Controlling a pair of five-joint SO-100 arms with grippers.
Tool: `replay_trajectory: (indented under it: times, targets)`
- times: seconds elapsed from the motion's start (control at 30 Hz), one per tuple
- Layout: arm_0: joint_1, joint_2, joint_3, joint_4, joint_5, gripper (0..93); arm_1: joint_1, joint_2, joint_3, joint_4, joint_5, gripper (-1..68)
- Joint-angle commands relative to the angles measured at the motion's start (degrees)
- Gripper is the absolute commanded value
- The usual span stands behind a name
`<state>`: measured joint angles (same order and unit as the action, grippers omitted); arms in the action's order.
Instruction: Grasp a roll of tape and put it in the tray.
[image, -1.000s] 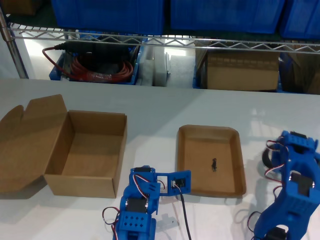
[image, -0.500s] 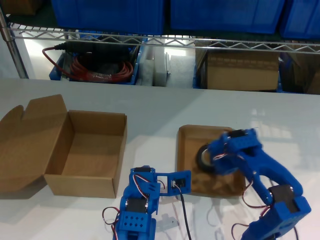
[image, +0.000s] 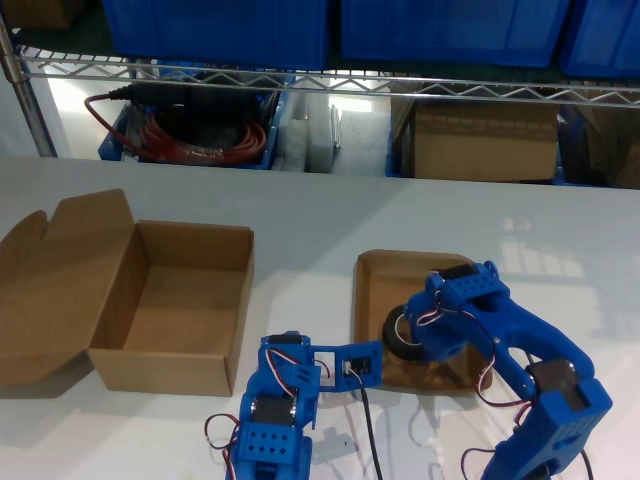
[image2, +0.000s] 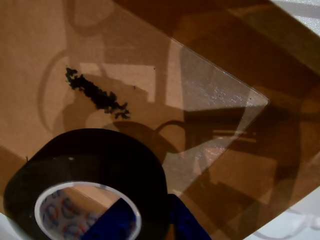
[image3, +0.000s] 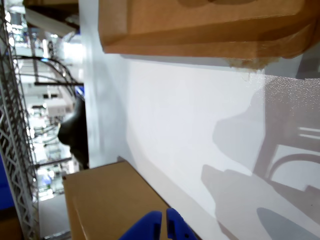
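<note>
White tabletop below wire shelving, and my first gripper (image: 412, 333) clamps the tape (image: 404, 335) low over the tray (image: 372, 275), near its front rim: let go off-centre and it may roll out, while my second gripper (image3: 165, 223) sits closed, idle.

The exterior view looks down from high; first wrist view hugs the tray (image2: 210, 165) floor.
</note>
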<state>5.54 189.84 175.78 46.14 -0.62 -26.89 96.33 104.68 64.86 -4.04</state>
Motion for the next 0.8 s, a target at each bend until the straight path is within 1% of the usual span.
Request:
replay_trajectory:
  times: [0.0,0.17,0.27,0.33,0.37,0.43,0.47,0.53,0.57,0.6,0.67,0.7,0.77]
  targets:
    - [-0.53,0.62,1.85,-0.70,0.09,0.2,-0.26,0.26,-2.02,-0.62,-0.26,27.6]
    - [-0.53,0.62,1.85,-0.70,0.09,0.2,0.62,1.05,-2.11,-0.18,-0.70,28.9]
    - [-0.53,0.62,1.85,-0.70,0.09,0.2,4.57,6.86,-0.09,-1.76,-1.49,25.7]
    - [-0.53,0.62,1.85,-0.70,0.09,0.2,10.28,16.70,4.57,-5.10,-2.11,20.9]
    - [-0.53,0.62,1.85,-0.70,0.09,0.2,14.15,23.20,8.17,-7.38,-3.08,16.7]
    - [-0.53,0.62,1.85,-0.70,0.09,0.2,22.76,37.53,18.02,-14.15,-3.34,3.0]
    - [-0.53,0.62,1.85,-0.70,0.09,0.2,26.28,45.18,24.79,-18.02,-3.96,0.4]
    - [-0.53,0.62,1.85,-0.70,0.09,0.2,30.59,61.00,39.55,-22.68,-6.33,0.3]
    - [-0.53,0.62,1.85,-0.70,0.09,0.2,31.55,68.73,46.05,-22.41,-7.73,0.3]
    - [-0.53,0.62,1.85,-0.70,0.09,0.2,31.99,76.20,51.86,-21.45,-8.79,0.3]
    - [-0.53,0.62,1.85,-0.70,0.09,0.2,31.73,87.54,60.21,-16.52,-10.90,0.2]
    - [-0.53,0.62,1.85,-0.70,0.09,0.2,31.46,91.32,62.93,-13.89,-11.34,0.2]
    - [-0.53,0.62,1.85,-0.70,0.09,0.2,31.46,91.93,65.57,-12.83,-11.07,0.2]
